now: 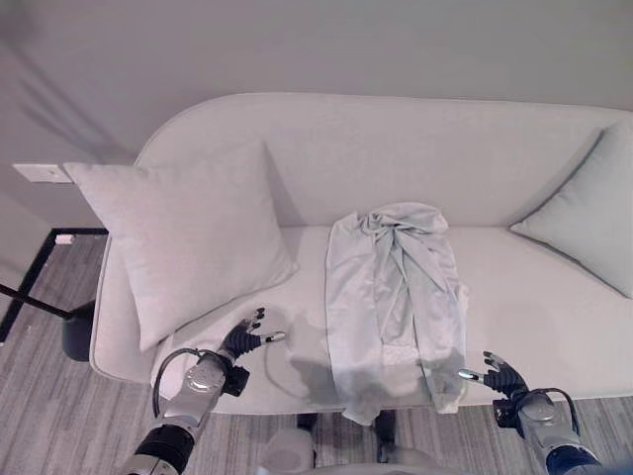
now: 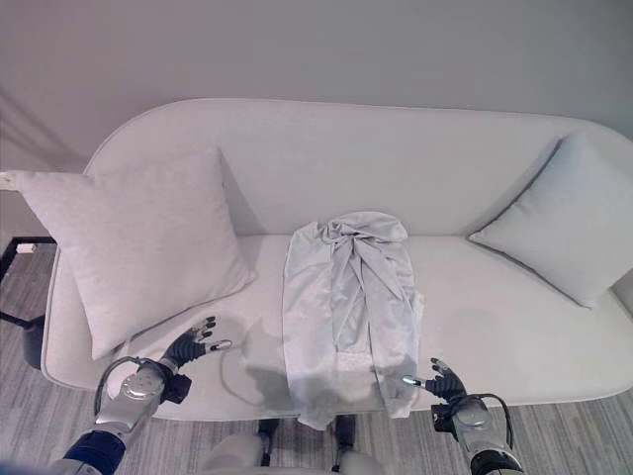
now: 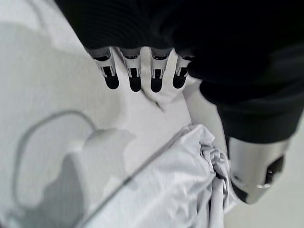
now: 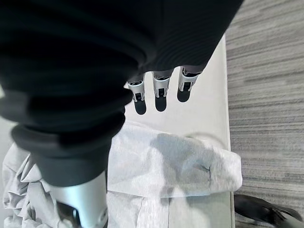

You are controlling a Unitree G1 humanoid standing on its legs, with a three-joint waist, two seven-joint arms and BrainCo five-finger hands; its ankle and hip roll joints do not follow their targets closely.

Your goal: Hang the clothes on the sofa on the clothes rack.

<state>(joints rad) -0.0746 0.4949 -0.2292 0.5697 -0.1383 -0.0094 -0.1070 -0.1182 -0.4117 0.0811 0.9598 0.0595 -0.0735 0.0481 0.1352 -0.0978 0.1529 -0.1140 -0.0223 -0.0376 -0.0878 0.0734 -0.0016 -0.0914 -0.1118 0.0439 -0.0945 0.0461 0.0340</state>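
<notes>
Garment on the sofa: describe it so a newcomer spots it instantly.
On the pale sofa, between two cushions, the garment lies mid-seat, bunched at the top, its hem hanging over the front edge. Unlike the plump square cushions, it is flat, creased and faintly bluish.

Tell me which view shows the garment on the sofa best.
The right eye view: the whole garment lies centred, draped over the sofa front. The left eye view shows much the same. Both wrist views catch just parts of it.

1. A plain grey wall [image 1: 326,45] stands behind.
2. The floor [image 1: 59,416] is grey striped carpet.
3. A pale sofa [image 1: 396,148] carries two cushions, a large cushion [image 1: 183,237] at left and a smaller cushion [image 1: 593,213] at right.
</notes>
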